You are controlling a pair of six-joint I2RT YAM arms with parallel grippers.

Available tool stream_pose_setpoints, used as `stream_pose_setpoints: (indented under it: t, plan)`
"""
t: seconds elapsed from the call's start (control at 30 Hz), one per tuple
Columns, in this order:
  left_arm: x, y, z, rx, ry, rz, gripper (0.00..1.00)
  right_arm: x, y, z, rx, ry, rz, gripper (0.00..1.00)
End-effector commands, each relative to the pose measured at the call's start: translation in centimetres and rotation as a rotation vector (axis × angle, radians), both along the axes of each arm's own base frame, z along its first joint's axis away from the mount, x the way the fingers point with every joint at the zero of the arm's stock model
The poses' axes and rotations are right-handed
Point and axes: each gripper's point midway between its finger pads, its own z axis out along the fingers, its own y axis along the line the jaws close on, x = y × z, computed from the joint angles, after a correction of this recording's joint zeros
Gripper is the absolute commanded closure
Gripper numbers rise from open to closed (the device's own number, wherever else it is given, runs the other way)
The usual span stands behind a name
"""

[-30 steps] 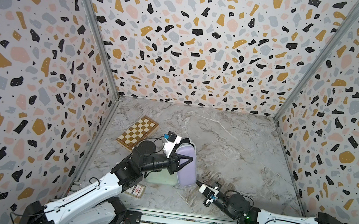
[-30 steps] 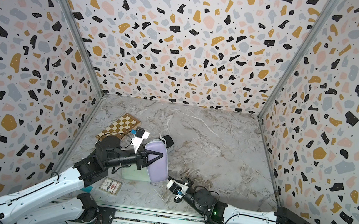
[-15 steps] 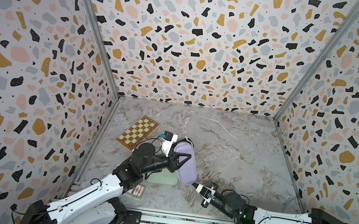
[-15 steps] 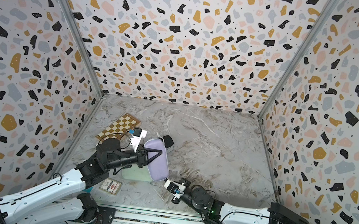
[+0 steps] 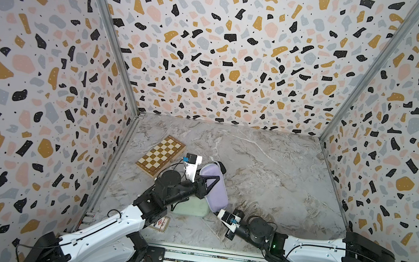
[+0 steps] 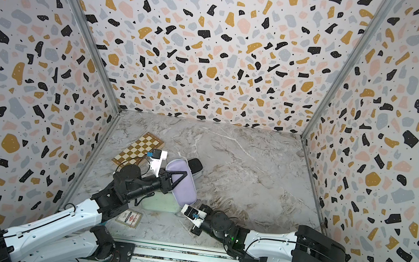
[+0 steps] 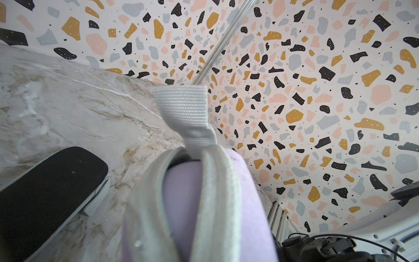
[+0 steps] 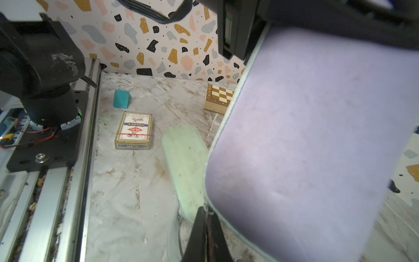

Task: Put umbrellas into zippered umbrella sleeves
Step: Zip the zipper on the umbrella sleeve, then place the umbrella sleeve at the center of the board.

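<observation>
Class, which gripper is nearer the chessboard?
Left. The left gripper, clamped across the lilac case, is close to the chessboard, to its right in both top views. The right gripper is at the case's near end, farther from the board.

The lilac sleeve (image 5: 215,193) hides all but the one-o'clock end of the black sleeve (image 5: 221,166). The left arm (image 5: 175,191) covers the twelve-o'clock edge of the mint green sleeve (image 5: 193,209) and half the card box (image 5: 162,224). Whether the right gripper (image 8: 204,215) has anything pinched in its jaws cannot be told.
</observation>
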Motion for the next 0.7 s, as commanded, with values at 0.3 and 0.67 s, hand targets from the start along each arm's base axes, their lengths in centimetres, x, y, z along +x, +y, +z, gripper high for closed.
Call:
stream_pose_setpoints:
  t: [0.3,0.67]
  plan:
    - [2.2,0.9,-0.7,-0.101,-0.022,0.106,1.0,-0.9,3.1,4.8,0.171,0.128,0.098,1.0]
    - [5.3,-2.3,-8.9,-0.034,0.175,0.102,1.0,5.6,-2.7,-1.9,0.105,0.337,-0.208,1.0]
